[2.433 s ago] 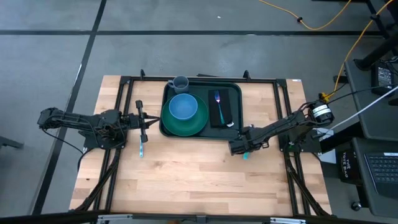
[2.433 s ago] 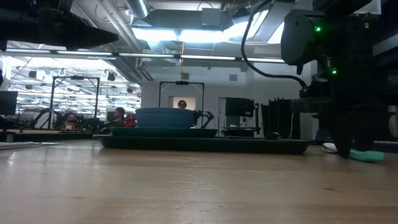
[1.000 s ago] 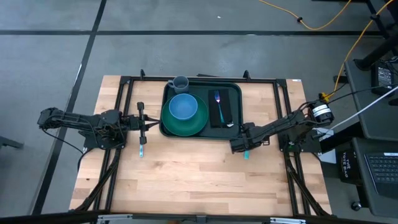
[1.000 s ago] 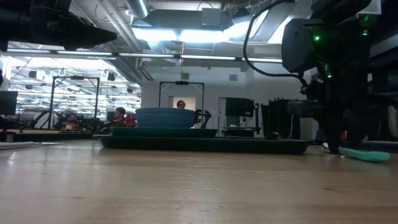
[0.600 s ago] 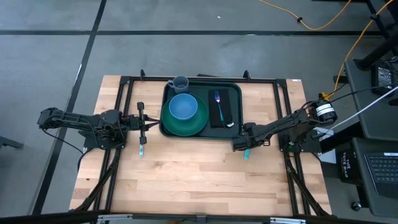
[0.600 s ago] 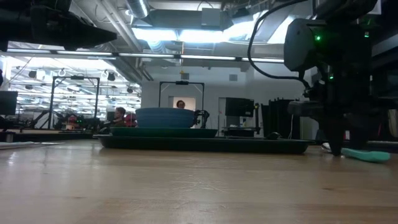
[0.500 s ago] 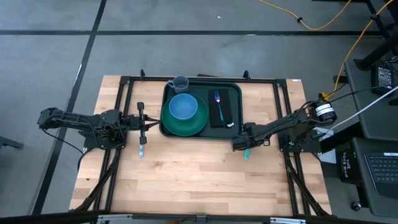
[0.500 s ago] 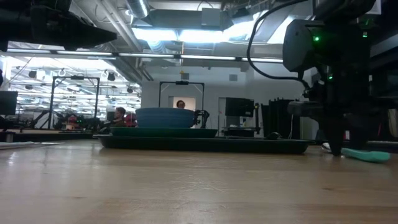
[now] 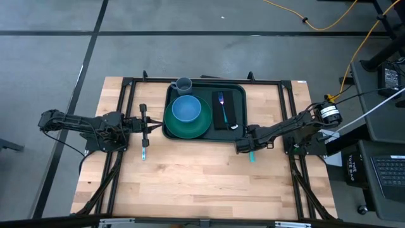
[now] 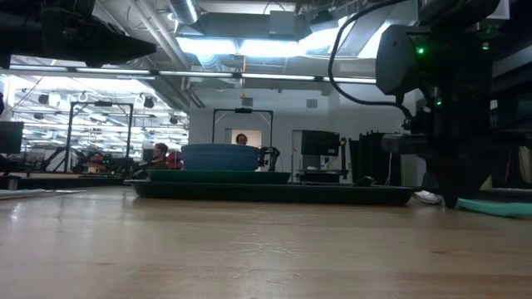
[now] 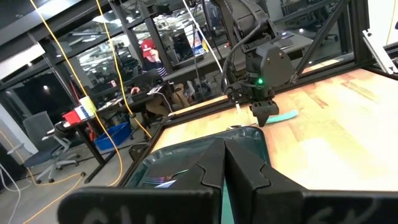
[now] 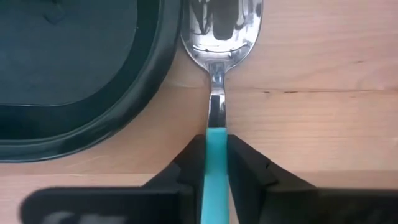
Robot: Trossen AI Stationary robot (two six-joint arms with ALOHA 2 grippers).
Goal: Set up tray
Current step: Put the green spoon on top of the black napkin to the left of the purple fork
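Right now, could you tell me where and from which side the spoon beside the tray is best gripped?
Grip the spoon on its teal handle, from above with fingers across its width. It lies flat on the table, just outside the tray, bowl toward the rim. The right gripper already straddles that handle, clear of the slippery bowl.

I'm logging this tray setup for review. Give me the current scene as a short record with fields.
tray: large dark green plastic tray at the table's far middle
on tray: round green plate with blue bowl; grey mug; black napkin with blue-handled fork
right gripper: right gripper shut on teal-handled metal spoon, bowl end beside the tray's corner
left gripper: left gripper left of the tray, shut
loose: teal-handled utensil on the wooden table
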